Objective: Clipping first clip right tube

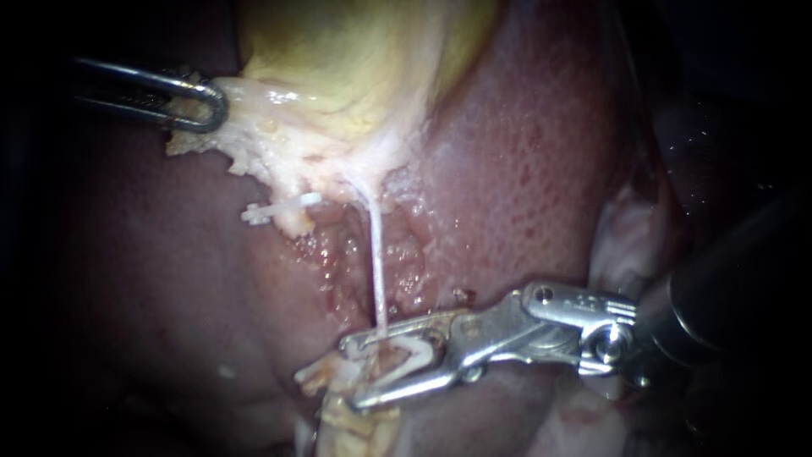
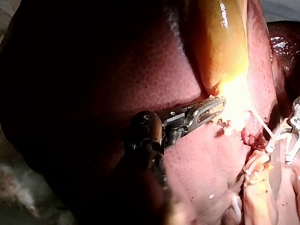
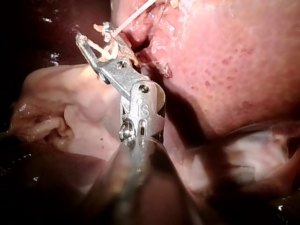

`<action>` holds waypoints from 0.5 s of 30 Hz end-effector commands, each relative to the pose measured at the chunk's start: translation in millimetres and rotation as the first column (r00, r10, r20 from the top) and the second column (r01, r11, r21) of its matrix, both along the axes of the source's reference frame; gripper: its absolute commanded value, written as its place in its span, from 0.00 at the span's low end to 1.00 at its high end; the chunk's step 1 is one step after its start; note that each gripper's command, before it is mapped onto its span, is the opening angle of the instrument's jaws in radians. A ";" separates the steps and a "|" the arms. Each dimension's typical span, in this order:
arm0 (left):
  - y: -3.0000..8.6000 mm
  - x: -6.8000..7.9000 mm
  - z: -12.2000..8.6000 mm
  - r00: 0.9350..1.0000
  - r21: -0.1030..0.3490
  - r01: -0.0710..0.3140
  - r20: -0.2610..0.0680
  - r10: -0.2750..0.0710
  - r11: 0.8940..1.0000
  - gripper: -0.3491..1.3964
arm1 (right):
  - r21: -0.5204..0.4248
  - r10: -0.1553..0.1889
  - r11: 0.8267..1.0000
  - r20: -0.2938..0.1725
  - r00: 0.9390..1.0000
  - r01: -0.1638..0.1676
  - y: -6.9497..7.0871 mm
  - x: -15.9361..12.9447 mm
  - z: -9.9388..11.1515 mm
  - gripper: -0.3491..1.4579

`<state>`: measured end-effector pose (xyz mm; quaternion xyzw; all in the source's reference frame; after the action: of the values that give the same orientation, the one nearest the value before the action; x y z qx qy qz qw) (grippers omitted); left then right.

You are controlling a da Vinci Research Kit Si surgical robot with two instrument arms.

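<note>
Nearest the endoscope, the right instrument (image 1: 355,372) came in from 3 o'clock, its dark shaft cut off at the frame edge. Its jaws stood apart at about 6 o'clock, and both pressed on the loaded clip (image 1: 410,349), a white V seated between them. The right tube (image 1: 376,262), a thin pale strand, dropped straight down into that V. Whether the clip's arms reached fully round the tube was hard to make out, as wet pale scraps crowded the tips. Those scraps ran off past the frame edge at 6 o'clock.

The right wrist view showed the same jaws (image 3: 93,33) from behind, with the strand (image 3: 136,14) entering between them and the liver (image 3: 234,61) beside the instrument. The endoscope gave no such angle.

Further back, at 10 o'clock from the jaws, another white clip (image 1: 275,210) lay across a short stump, well apart from the strand. Red liver (image 1: 524,169) filled 2 o'clock.

Farthest off, at 12 o'clock, sat the yellow gallbladder (image 1: 355,59). The left instrument (image 1: 203,106) entered from 9 o'clock with its shaft lost in shadow, and its jaws were clenched on the gallbladder's pale edge. The left wrist view confirmed that grip (image 2: 211,108) at the gallbladder's (image 2: 220,42) narrow end.
</note>
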<state>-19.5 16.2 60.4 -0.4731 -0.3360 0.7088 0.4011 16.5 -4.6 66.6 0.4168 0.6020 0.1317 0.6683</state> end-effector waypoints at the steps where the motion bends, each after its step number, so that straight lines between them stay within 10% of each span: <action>1: 0.0 0.0 0.0 1.000 0.000 0.000 0.000 0.000 1.000 0.00 | 0.010 0.003 1.000 0.005 1.000 -0.003 0.0 -0.1 0.0 0.26; 9: 0.0 0.0 0.0 1.000 0.000 0.000 0.000 0.000 1.000 0.00 | 0.018 0.022 1.000 0.019 1.000 -0.022 0.0 -0.6 -0.2 0.01; 15: 0.0 0.0 0.0 1.000 0.000 0.000 0.000 0.000 1.000 0.00 | 0.032 0.064 0.997 0.047 0.997 -0.066 -0.1 -1.1 -0.2 0.00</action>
<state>-19.5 16.2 60.4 -0.4732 -0.3360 0.7088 0.4010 15.3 -4.6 66.4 0.4018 0.5972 0.1775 0.6711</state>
